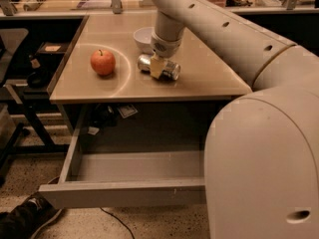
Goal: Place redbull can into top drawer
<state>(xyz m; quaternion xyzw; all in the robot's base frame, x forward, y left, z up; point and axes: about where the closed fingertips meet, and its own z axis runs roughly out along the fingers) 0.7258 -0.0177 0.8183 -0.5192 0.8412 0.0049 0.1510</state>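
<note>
The redbull can lies on its side on the tan tabletop, just in front of the white bowl. My gripper comes down from the big white arm and sits right over the middle of the can, which still rests on the table. The top drawer is pulled out below the table's front edge, and a dark object and small white cards lie in its back left. My arm's base hides the drawer's right end.
A red apple stands on the table to the left of the can. A dark shelf unit stands left of the table. A shoe is on the floor by the drawer's left corner.
</note>
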